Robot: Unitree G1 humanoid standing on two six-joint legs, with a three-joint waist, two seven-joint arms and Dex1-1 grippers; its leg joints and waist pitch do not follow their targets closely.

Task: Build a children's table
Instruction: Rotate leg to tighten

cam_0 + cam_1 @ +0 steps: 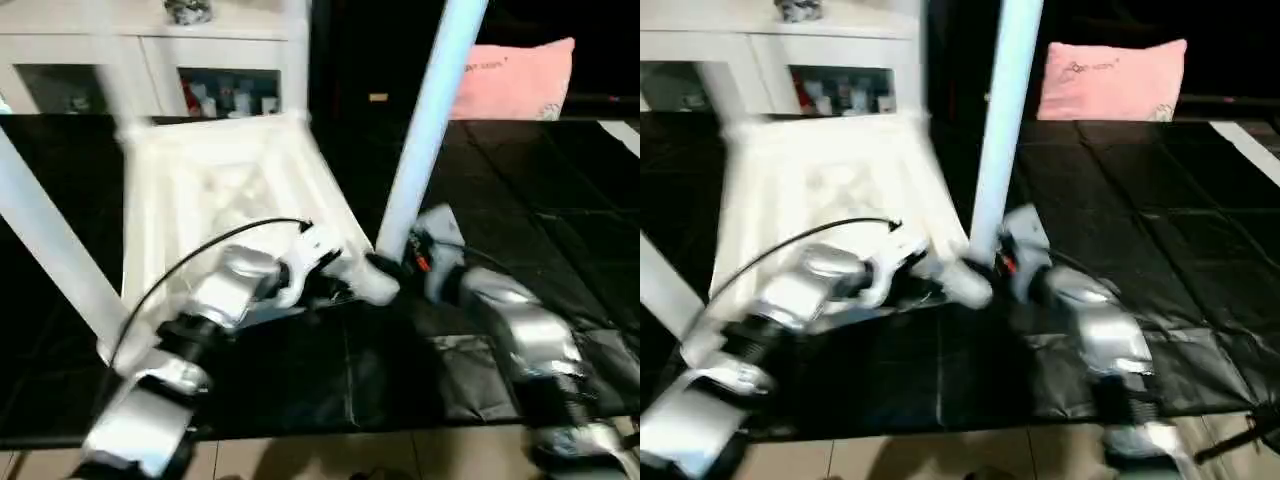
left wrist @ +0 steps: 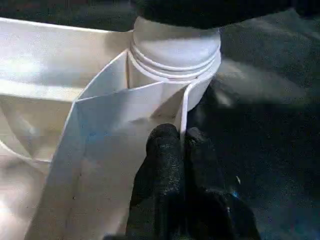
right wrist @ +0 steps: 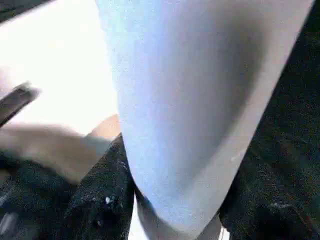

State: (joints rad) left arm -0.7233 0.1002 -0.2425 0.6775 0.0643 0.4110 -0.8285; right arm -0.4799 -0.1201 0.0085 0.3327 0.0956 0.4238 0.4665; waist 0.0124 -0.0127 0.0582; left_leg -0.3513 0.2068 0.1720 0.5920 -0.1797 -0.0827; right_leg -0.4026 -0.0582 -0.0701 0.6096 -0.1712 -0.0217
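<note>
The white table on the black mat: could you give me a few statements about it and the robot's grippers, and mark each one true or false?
1. The tabletop lies with its ribbed underside up. True.
2. The right gripper has its fingers on either side of an upright white leg. True.
3. The left gripper stands wide open above the mat. False: its fingers are pinched shut on a thin wall of the tabletop, beside a corner socket.
4. The pink pillow lies on the tabletop. False: it sits apart, behind the table at the far edge of the black mat.
5. A white cabinet with glass doors stands behind the table. True.
</note>
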